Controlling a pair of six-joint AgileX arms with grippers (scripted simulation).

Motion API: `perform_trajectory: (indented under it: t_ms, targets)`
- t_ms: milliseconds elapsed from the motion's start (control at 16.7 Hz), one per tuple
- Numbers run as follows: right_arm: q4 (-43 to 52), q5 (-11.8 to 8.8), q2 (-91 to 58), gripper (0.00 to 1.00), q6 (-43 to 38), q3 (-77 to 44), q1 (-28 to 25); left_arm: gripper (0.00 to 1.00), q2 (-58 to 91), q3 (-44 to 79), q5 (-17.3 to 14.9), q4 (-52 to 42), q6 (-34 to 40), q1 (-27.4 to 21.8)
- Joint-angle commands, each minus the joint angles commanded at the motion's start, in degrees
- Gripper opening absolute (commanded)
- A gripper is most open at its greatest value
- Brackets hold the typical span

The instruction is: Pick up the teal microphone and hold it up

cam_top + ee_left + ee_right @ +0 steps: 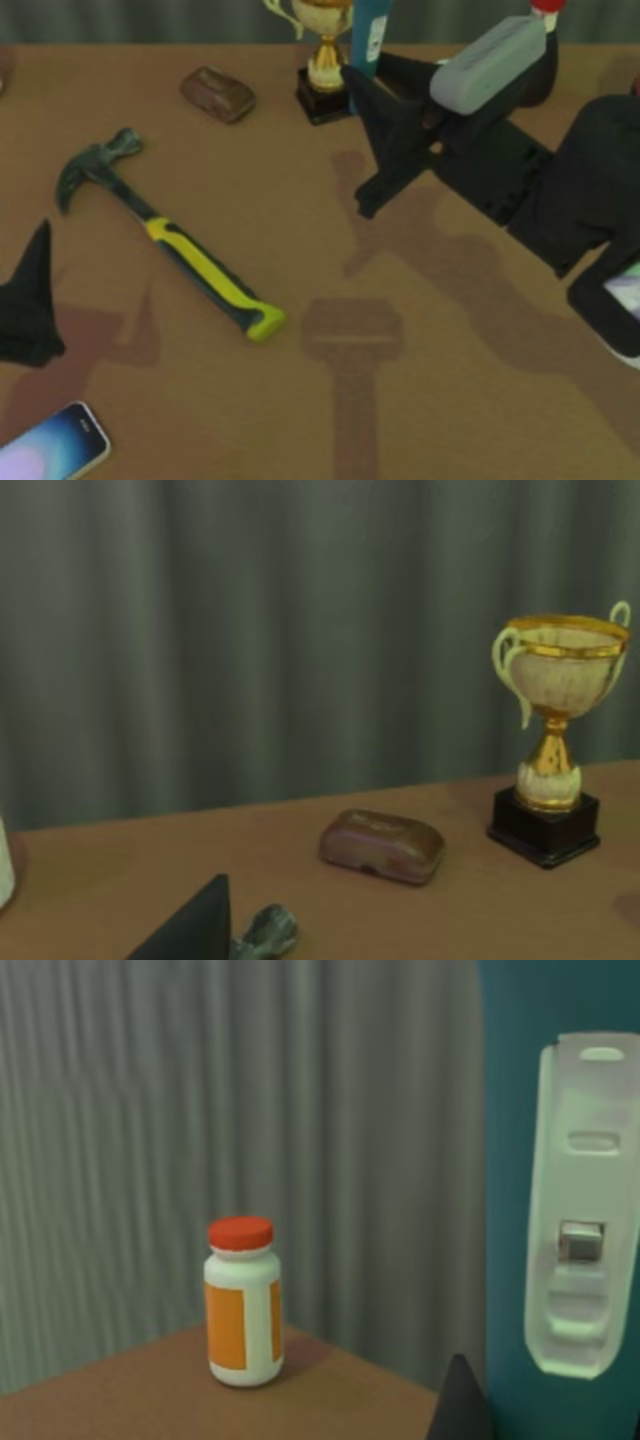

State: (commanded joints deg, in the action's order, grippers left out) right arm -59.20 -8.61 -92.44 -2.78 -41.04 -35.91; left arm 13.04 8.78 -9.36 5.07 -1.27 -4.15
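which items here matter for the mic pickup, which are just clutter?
Job: teal microphone, held up at the far edge by the right gripper.

Clutter: hammer, trophy, brown soap bar, phone, pill bottle. Left gripper parked at left.

Even, moderate overhead light, no glare. Soft-edged shadows of both arms lie across the counter, the broadest near centre toward 6 o'clock in the top view. Hammer casts almost none. Slight overall softness in every view. Curtain folds evenly lit.
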Motion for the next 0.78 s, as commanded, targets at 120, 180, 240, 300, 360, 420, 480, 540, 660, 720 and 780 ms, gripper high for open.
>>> perform_trajectory:
  t_ms: [120, 180, 240, 300, 360, 420, 480, 540, 660, 720, 780]
  targets:
    - [0.00, 0.00, 0.00, 0.00, 0.00, 0.00, 0.00, 1.00, 8.42, 5.09, -5.00, 2.99, -0.72, -2.05]
    - [0.00, 0.00, 0.00, 0.00, 0.00, 0.00, 0.00, 1.00, 13.04, 7.87, -7.68, 4.65, -1.11, -3.14]
    - [0.00, 0.00, 0.00, 0.00, 0.00, 0.00, 0.00, 1.00, 17.81, 10.75, -10.43, 6.36, -1.52, -4.26]
    - [0.00, 0.00, 0.00, 0.00, 0.00, 0.00, 0.00, 1.00, 22.64, 13.67, -13.20, 8.11, -1.94, -5.39]
    - [0.00, 0.00, 0.00, 0.00, 0.00, 0.00, 0.00, 1.00, 27.46, 16.57, -15.96, 9.85, -2.36, -6.53]
    - [0.00, 0.00, 0.00, 0.00, 0.00, 0.00, 0.00, 1.00, 32.18, 19.39, -18.65, 11.54, -2.79, -7.64]
    - [0.00, 0.00, 0.00, 0.00, 0.00, 0.00, 0.00, 1.00, 36.74, 22.08, -21.25, 13.16, -3.19, -8.72]
    - [0.00, 0.00, 0.00, 0.00, 0.00, 0.00, 0.00, 1.00, 41.06, 24.60, -23.71, 14.66, -3.57, -9.74]
    - [0.00, 0.00, 0.00, 0.00, 0.00, 0.00, 0.00, 1.00, 48.56, 28.88, -27.95, 17.19, -4.23, -11.52]
    - [0.00, 0.00, 0.00, 0.00, 0.00, 0.00, 0.00, 1.00, 51.63, 30.62, -29.71, 18.20, -4.49, -12.25]
    - [0.00, 0.00, 0.00, 0.00, 0.00, 0.00, 0.00, 1.00, 54.15, 32.06, -31.19, 19.02, -4.71, -12.87]
